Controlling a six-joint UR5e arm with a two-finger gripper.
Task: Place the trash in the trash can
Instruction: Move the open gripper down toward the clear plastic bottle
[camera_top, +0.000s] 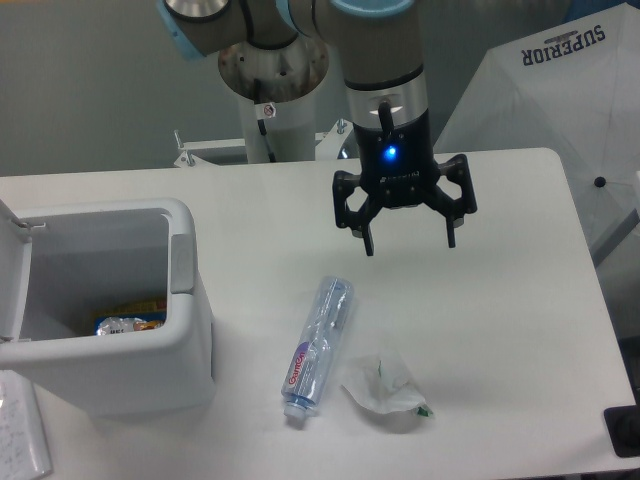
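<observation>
A crushed clear plastic bottle (318, 344) with a red-purple label and a blue cap lies on the white table, cap end toward the front edge. Right beside it, to the right, sits a crumpled translucent white wrapper (384, 385) with a green bit. My gripper (410, 240) hangs open and empty above the table, behind and to the right of the bottle, fingers pointing down. The white trash can (190, 300) stands at the left with its lid swung open to the left.
A yellow-blue foil snack wrapper (130, 322) lies inside the can. The table's front edge runs close below the bottle and wrapper. A white umbrella (560, 90) stands off the table at the right rear. A black object (625, 430) sits at the front right corner.
</observation>
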